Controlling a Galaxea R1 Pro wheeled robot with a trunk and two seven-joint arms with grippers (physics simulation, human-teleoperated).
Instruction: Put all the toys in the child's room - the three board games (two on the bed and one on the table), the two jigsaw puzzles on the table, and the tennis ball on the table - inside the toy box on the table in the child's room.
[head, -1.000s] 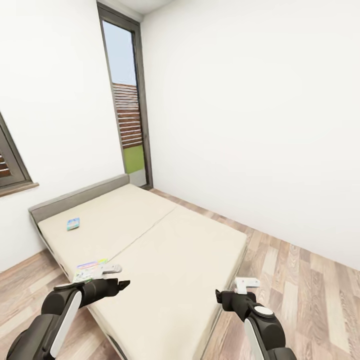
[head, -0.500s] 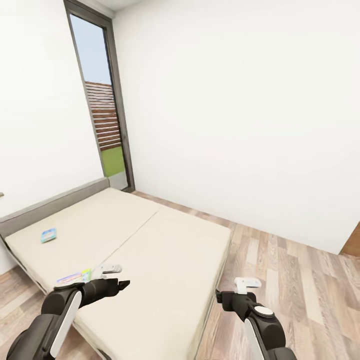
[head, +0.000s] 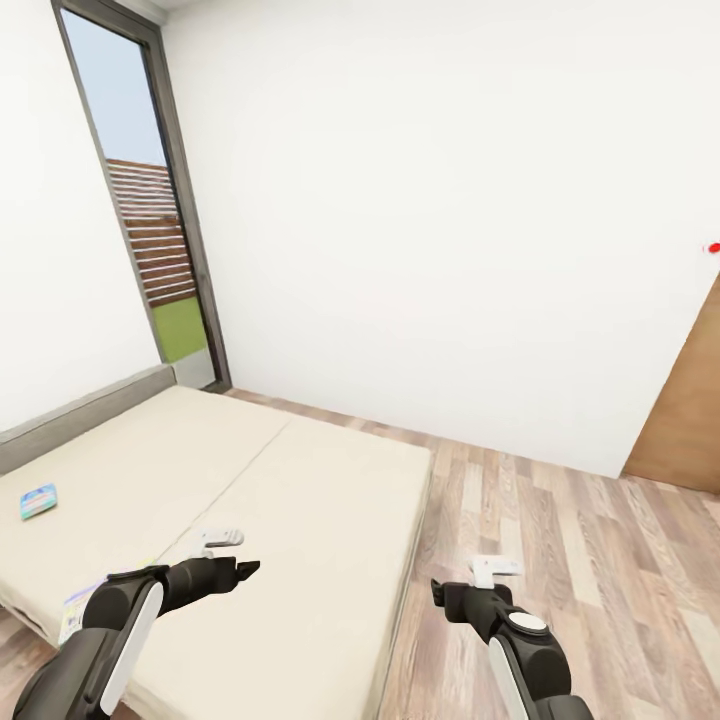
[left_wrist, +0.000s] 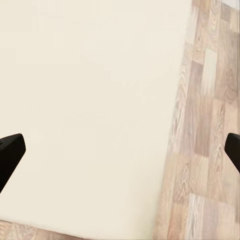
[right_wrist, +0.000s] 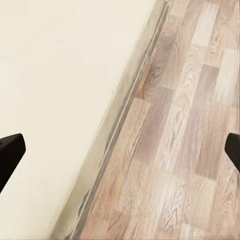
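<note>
The bed (head: 250, 500) with its plain beige mattress takes up the left of the head view. A small blue board game (head: 38, 500) lies flat on it near the grey headboard. A second board game (head: 72, 612), light and colourfully printed, peeks out at the bed's near edge, mostly hidden behind my left forearm. My left gripper (head: 236, 554) hovers open over the mattress (left_wrist: 90, 100), holding nothing. My right gripper (head: 468, 580) is open and empty, over the bed's edge (right_wrist: 120, 125) and the wood-plank floor (right_wrist: 185, 130).
A tall dark-framed window (head: 150, 220) stands at the back left beyond the headboard. White walls close the room behind. A brown door (head: 690, 410) shows at the right edge. Wood-plank floor (head: 560, 530) runs along the bed's right side.
The whole head view has swung to the right, so bed, window and board games sit further left and the brown door has come in. Both arms keep their pose.
</note>
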